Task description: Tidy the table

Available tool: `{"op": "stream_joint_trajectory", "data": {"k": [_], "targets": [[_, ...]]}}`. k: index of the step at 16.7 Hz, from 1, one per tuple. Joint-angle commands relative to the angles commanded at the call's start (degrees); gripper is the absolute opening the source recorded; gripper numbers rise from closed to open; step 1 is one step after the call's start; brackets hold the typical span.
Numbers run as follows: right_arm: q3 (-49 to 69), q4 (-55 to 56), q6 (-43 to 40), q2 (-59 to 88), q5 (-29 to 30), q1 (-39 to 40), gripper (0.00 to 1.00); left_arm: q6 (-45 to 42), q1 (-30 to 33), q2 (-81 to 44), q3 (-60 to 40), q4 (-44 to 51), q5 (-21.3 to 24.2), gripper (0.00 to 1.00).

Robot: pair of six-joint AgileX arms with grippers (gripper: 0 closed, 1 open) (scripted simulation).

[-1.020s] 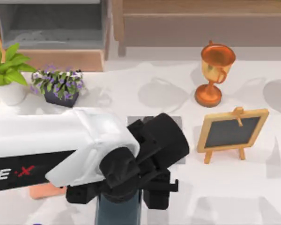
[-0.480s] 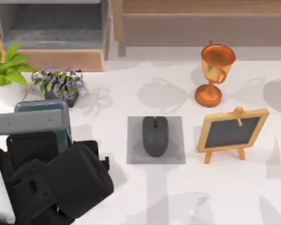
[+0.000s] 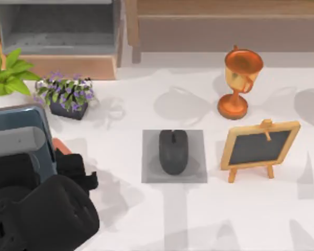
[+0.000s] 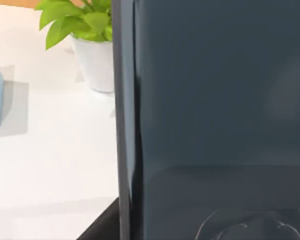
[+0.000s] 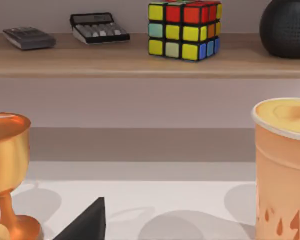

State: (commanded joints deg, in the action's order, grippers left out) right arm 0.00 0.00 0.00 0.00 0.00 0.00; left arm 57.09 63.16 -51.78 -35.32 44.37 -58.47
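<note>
item: blue-grey slab (image 3: 18, 133), carried at the left gripper (image 3: 26, 157) over the table (image 3: 125, 219), left edge, long axis running toward the wooden cabinet (image 3: 57, 31) directly beyond. finger opening: cannot tell. nearer arm: left. mouse (image 3: 173, 151) sits on its mat (image 3: 196, 172), mid-table.

1. Brown wooden furniture (image 3: 68, 65) stands along the far edge, its grey compartment (image 3: 55, 26) open to the front;
2. a wooden shelf (image 5: 140, 60) runs before a plain greyish wall (image 5: 140, 100);
3. soft shadows point to light from several sides.
</note>
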Motion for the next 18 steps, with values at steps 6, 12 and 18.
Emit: {"op": "stream_joint_trajectory", "data": {"k": [6,12,18], "targets": [[0.00,0.00,0.00,0.00,0.00,0.00,1.00,-3.68,-0.77,0.30,0.56,-2.08,0.80,0.00],[0.00,0.00,0.00,0.00,0.00,0.00,1.00,-12.82,-5.61,0.44,2.97,-11.90,3.78,0.00],[0.00,0.00,0.00,0.00,0.00,0.00,1.00,-19.82,-13.40,-1.36,6.51,-23.53,8.09,0.00]]}}
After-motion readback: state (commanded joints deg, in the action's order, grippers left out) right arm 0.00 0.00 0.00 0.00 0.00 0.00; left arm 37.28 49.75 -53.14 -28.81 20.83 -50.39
